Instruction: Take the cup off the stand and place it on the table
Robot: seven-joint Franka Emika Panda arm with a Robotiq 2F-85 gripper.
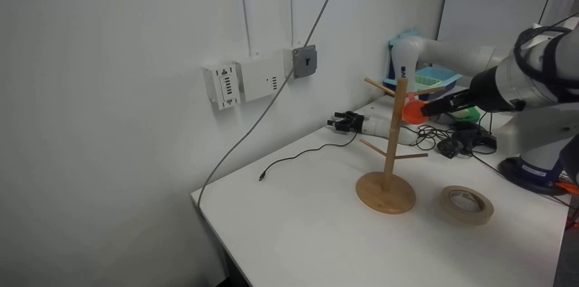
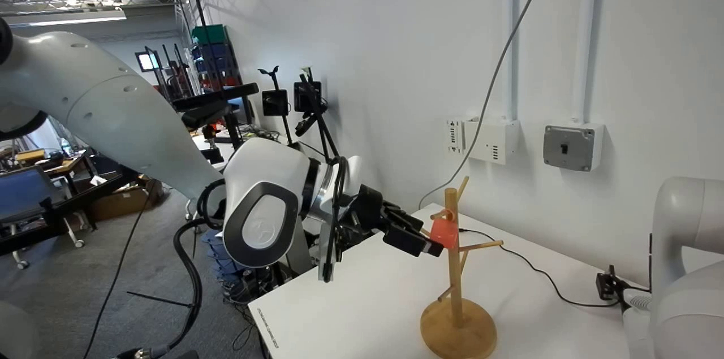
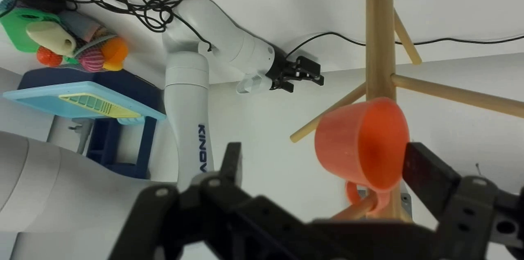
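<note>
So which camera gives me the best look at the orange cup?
The wrist view. There the orange cup is largest, its open mouth in sight and its handle hooked on a peg. In both exterior views it hangs on the wooden stand, but small, with little detail of the handle.

I had the wooden stand (image 1: 393, 142) upright on my white table (image 1: 294, 223), a beige tape ring (image 1: 466, 218) lying flat near it, a black cable (image 1: 325, 144) farther off.

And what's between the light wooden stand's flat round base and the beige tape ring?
Only a bare strip of plain white tabletop separates the stand's base from the tape ring, as an exterior view shows.
</note>
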